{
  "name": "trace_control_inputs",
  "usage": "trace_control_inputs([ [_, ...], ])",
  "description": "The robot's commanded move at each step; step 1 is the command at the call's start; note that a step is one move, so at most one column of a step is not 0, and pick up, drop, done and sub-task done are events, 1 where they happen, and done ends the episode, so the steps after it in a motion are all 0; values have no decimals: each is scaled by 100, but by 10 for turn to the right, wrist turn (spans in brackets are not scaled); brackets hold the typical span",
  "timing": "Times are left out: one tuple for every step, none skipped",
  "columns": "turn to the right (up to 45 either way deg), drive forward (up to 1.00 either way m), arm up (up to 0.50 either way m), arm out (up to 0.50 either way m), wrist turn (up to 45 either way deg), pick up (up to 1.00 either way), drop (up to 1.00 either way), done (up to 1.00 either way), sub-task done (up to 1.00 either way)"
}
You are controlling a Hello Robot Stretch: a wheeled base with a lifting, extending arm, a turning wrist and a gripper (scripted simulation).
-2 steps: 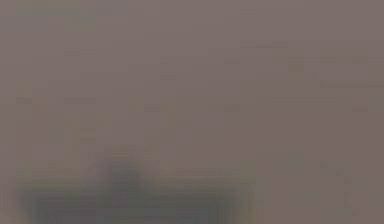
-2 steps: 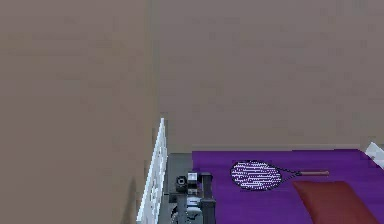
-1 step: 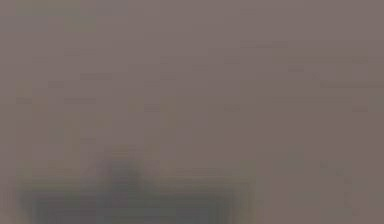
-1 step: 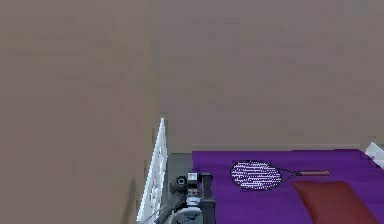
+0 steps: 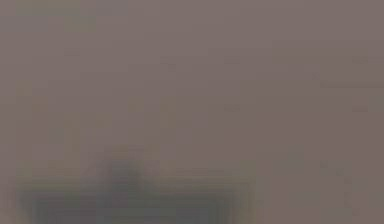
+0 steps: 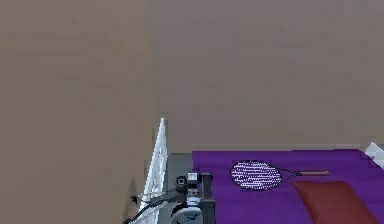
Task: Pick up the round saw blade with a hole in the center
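Gripper (image 6: 165, 203) near flat purple surface (image 6: 215, 162) bearing oval mesh racket (image 6: 258, 175); whether it holds anything is unclear

Looks like a room in a home, probably a bedroom. Plain beige walls (image 6: 80, 80) meeting at a corner. Low in the arm side view, a flat purple-covered surface (image 6: 215, 165), seemingly a bed, with a racket (image 6: 258, 176) lying flat on it and a red-brown cushion (image 6: 345, 202) near the racket's handle.
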Motion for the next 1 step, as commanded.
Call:
trace_control_inputs([
  [0, 0, 0, 0, 450, 0, 0, 0, 0],
])
